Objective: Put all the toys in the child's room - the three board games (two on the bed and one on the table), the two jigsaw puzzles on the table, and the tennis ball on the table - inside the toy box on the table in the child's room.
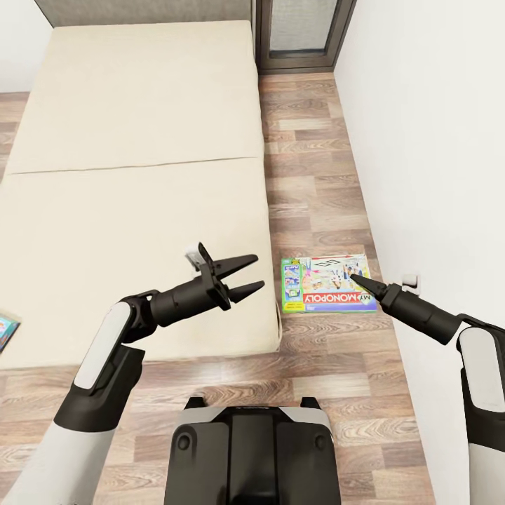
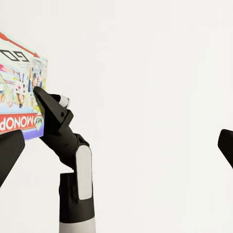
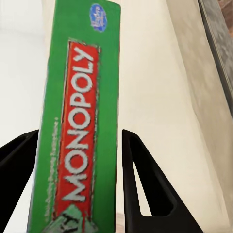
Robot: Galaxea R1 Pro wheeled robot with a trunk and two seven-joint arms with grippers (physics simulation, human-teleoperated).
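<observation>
Right tool [image 1: 359, 280] clasping green "MONOPOLY" box [image 1: 325, 283] (red banner)

home, bedroom | bed [image 1: 133, 175] w/ beige mattress | wood-plank floor [image 1: 315, 161] | white wall [image 1: 435, 140]

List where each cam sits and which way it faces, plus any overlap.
Head view: on the head, facing forward and down over the bed and wood floor; both arms and the base show.
Left wrist view: on the left arm, facing the white wall; the open left jaws sit at the frame's edges, with the right arm in front.
Right wrist view: on the right arm, looking along the right jaws, shut on the Monopoly box.
Shared: all three see the Monopoly box.
</observation>
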